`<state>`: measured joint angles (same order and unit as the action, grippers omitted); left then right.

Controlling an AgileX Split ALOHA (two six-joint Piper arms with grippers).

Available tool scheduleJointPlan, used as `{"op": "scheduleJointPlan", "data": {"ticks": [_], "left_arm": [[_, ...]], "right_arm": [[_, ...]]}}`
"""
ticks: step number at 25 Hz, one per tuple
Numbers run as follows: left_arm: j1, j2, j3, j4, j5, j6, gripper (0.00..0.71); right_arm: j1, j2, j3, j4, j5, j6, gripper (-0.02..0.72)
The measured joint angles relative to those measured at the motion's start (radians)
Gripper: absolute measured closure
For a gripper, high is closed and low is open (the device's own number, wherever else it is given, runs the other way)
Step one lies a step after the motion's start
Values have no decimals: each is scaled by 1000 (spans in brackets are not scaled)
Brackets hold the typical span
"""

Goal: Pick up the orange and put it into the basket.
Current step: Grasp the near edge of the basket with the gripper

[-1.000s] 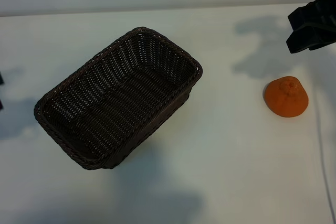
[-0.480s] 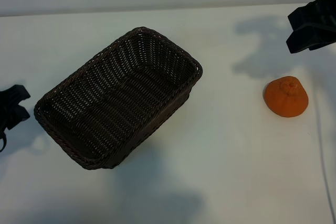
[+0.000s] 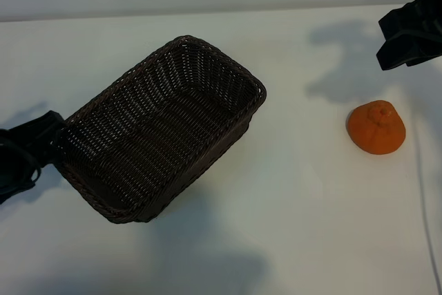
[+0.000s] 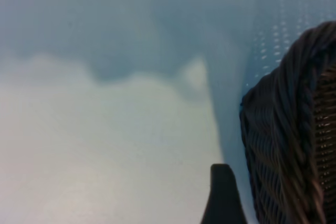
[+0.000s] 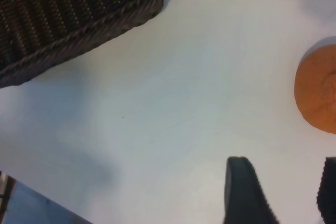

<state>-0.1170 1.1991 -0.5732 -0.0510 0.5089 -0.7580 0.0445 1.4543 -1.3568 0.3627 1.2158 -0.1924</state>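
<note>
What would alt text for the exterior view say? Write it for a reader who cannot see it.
An orange sits on a white table, apart from an empty dark wicker basket lying diagonally at centre-left. The left gripper, open, is at the basket's left end; the right gripper, open and empty, hangs beyond the orange.

Item: left gripper (image 3: 48, 144). Change on record: your left gripper, barely at the view's left edge a second ago, has come in across the worktop (image 3: 290, 226) and now sits against the near-left corner of the basket (image 3: 207, 56). Its shadow on the worktop has travelled in with it toward that corner.
</note>
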Motion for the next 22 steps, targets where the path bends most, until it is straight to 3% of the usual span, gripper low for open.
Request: {"op": "scheduleJointPlan", "data": {"ticks": [10,22], "left_arm": [[0,4,0,-149,-25,140,168],[0,63,0,-163,-51,142,168]], "right_arm": [[0,0,0,0,0,0,341],[0,0,0,0,0,0,341]]}}
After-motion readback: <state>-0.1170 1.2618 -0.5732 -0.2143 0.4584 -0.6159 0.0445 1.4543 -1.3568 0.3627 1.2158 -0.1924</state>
